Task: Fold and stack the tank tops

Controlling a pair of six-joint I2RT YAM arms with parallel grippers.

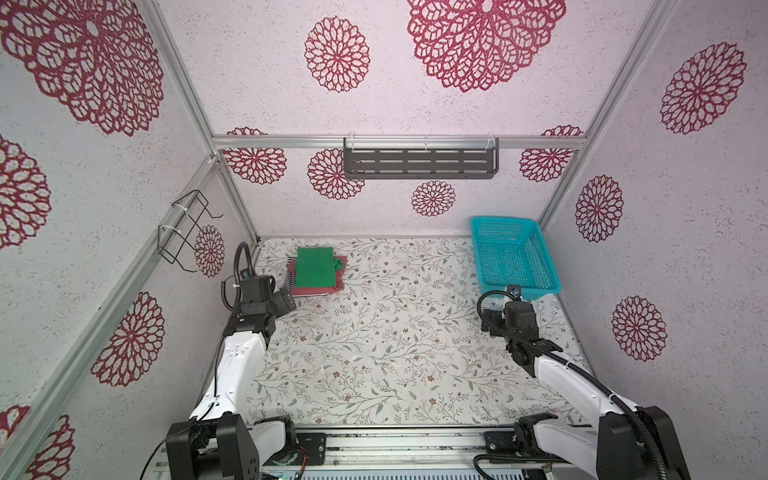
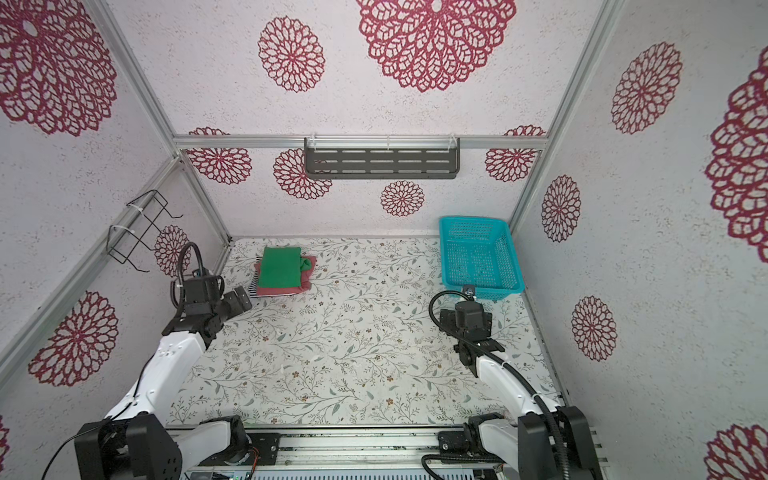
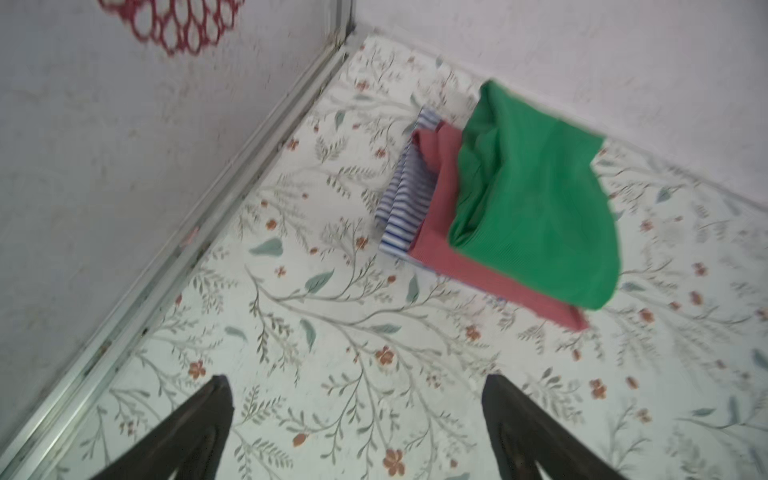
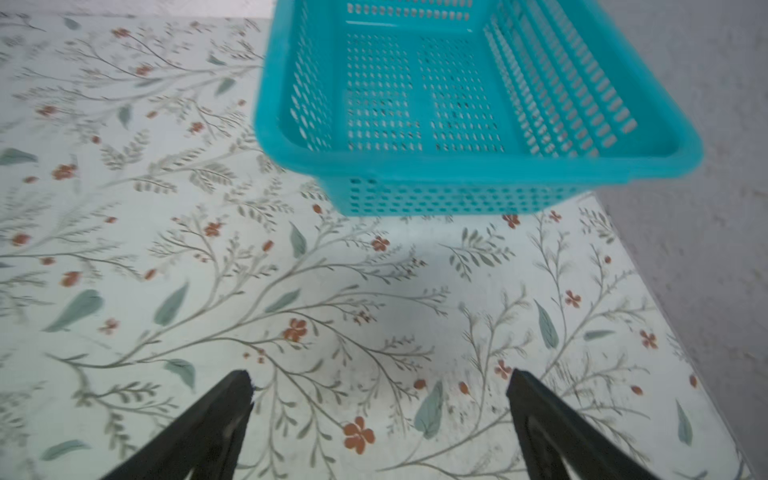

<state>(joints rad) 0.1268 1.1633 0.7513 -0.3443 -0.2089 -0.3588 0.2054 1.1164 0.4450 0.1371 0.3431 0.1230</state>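
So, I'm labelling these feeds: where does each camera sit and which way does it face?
Top views: stereo pair high over the near edge, looking down at the table and back wall; left arm and right arm show.
Left wrist: on that arm, looking past the open left gripper at the stacked tank tops.
Right wrist: on that arm, looking past the open right gripper at the teal basket.
Shared: both top views show tank tops and basket; wrist views each show one.
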